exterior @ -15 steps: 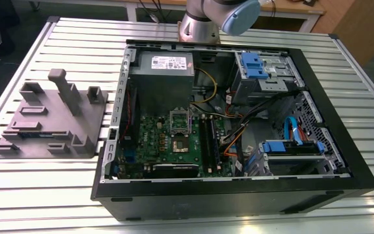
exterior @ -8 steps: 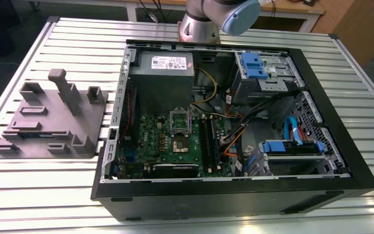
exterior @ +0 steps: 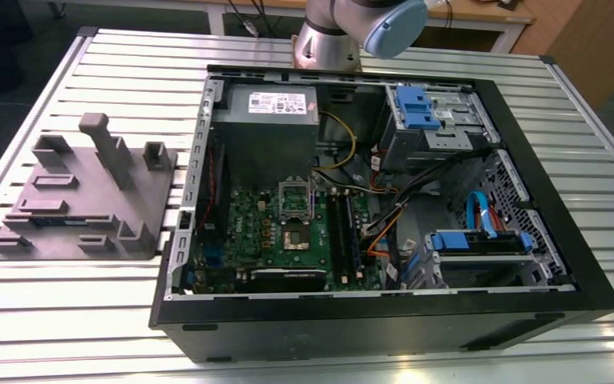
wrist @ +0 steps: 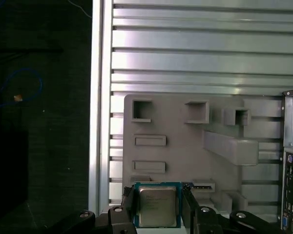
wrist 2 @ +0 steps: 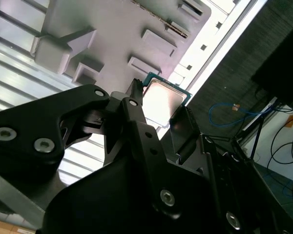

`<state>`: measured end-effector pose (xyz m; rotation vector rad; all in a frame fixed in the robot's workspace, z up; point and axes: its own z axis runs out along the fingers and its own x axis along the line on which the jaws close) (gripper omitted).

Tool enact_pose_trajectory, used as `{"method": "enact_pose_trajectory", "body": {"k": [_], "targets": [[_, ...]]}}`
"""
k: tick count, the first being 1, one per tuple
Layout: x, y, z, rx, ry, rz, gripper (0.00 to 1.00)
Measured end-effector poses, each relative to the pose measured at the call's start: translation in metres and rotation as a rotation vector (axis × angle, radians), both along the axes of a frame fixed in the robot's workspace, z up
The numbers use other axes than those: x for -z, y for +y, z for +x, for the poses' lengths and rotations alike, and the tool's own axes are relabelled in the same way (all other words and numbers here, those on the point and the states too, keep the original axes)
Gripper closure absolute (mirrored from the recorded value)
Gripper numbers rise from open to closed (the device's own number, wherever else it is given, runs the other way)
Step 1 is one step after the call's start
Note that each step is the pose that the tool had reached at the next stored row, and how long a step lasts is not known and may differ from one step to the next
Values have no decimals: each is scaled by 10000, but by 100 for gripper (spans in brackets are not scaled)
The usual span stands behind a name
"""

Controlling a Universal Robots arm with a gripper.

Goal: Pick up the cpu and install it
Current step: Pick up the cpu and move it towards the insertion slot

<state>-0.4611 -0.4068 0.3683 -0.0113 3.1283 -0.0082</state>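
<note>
The cpu [wrist: 157, 204] is a small flat square chip with a silver-grey metal top and a green rim. It sits between the two black fingers [wrist: 128, 202] of my gripper [wrist: 157, 208], which is shut on its opposite edges. The second wrist view shows the cpu [wrist 2: 162, 99] held the same way by the gripper [wrist 2: 161, 111], hanging above the grey fixture block [wrist 2: 112, 34]. In the exterior view, the open computer case [exterior: 563, 264] lies on the table with its green motherboard [exterior: 259, 240] and socket [exterior: 294, 228] facing up.
The grey fixture block [exterior: 83, 200] with raised pegs and pockets lies at the exterior view's left of the case on the slatted aluminium table [exterior: 73, 320]. Inside the case are a power supply [exterior: 269, 108], blue drive brackets [exterior: 478, 240] and loose cables [exterior: 392, 216]. The arm's base [exterior: 334, 36] stands behind the case.
</note>
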Motion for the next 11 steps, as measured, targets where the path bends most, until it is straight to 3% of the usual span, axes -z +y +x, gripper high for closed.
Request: {"method": "enact_pose_trajectory", "body": {"k": [7,11], "targets": [[-60,0,0,0,0,0,53],[-63,0,0,0,0,4,53]]}}
